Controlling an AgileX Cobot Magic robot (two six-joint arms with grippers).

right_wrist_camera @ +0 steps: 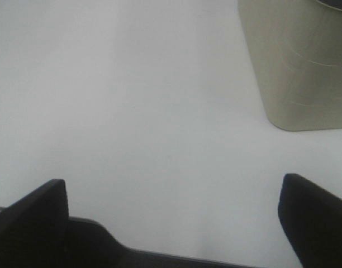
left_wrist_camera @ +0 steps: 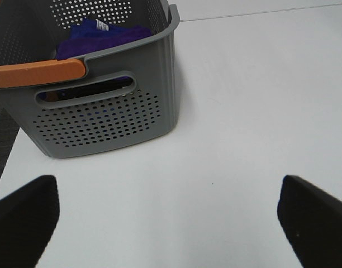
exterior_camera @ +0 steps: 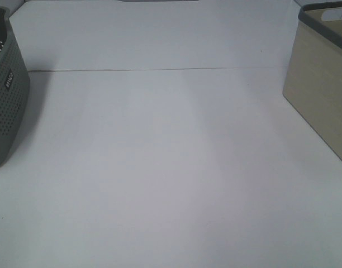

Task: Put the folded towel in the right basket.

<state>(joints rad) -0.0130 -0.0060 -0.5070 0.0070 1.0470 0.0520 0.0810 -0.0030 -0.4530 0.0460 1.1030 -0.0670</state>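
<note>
A folded purple towel lies inside the grey perforated basket, which has an orange handle; this basket shows at the left edge of the high view. The beige right basket stands at the right edge of the high view and also shows in the right wrist view. My left gripper is open and empty over the white table, short of the grey basket. My right gripper is open and empty over the table, short of the beige basket. Neither arm shows in the high view.
The white table spreads between the two baskets, with a thin seam line across its far part. A dark floor strip shows beside the table's left edge.
</note>
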